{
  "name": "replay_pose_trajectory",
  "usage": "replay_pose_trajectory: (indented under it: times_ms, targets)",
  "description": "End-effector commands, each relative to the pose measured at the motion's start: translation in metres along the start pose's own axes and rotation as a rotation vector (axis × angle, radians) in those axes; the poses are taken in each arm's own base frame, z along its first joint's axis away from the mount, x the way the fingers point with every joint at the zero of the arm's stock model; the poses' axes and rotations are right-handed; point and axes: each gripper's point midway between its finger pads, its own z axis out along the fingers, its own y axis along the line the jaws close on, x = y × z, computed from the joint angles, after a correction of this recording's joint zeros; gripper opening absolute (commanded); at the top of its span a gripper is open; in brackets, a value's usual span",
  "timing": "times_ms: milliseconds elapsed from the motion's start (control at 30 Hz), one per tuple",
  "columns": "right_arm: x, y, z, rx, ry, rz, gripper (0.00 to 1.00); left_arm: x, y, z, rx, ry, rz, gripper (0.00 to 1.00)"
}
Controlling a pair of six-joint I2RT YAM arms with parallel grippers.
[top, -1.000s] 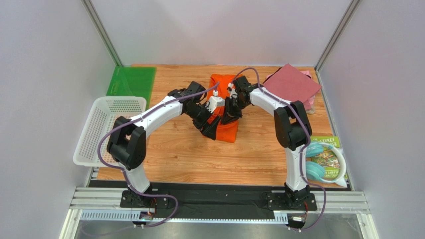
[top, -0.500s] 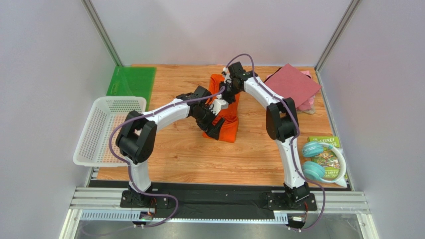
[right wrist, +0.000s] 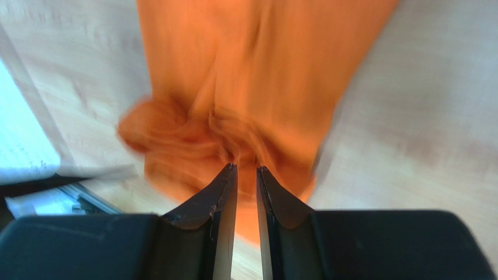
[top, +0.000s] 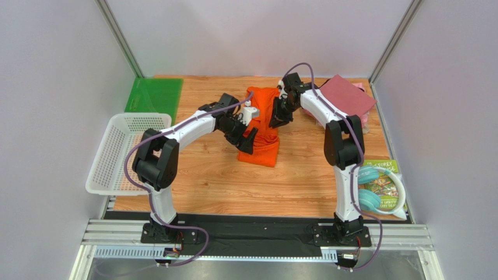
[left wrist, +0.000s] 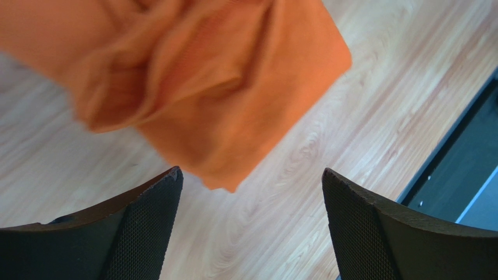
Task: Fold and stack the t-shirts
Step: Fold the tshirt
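The bright orange t-shirt (top: pixel 264 146) lies rumpled mid-table, partly folded. My right gripper (top: pixel 276 119) is over its far right part; in the right wrist view (right wrist: pixel 245 167) the jaws are nearly closed, with bunched orange cloth (right wrist: pixel 257 87) gathered at the tips. My left gripper (top: pixel 248 140) is at the shirt's left edge. In the left wrist view it (left wrist: pixel 251 172) is wide open and empty, with the shirt's corner (left wrist: pixel 222 87) beyond the tips over bare wood. A folded maroon shirt (top: pixel 348 96) lies at the back right on a pink one (top: pixel 363 119).
A white mesh basket (top: pixel 111 149) stands at the left edge, and a green plastic sheet (top: pixel 153 96) lies behind it. Teal headphones (top: pixel 374 195) rest on a book (top: pixel 383 169) at the right front. Grey walls close in on both sides.
My right gripper went to the shirt's far edge, then shifted right. My left gripper drew back slightly to the left edge.
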Motion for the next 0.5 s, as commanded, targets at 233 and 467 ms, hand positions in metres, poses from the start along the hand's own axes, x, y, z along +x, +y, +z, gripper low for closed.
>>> replay_pose_trajectory:
  times_ms: [233, 467]
  targets:
    - [0.060, 0.061, -0.048, -0.070, -0.064, -0.139, 0.29, -0.011, 0.057, -0.009, -0.206, -0.058, -0.126, 0.81]
    - [0.077, 0.055, -0.019, -0.036, 0.007, -0.136, 0.27, -0.008, 0.066, -0.006, -0.237, -0.027, -0.119, 0.77]
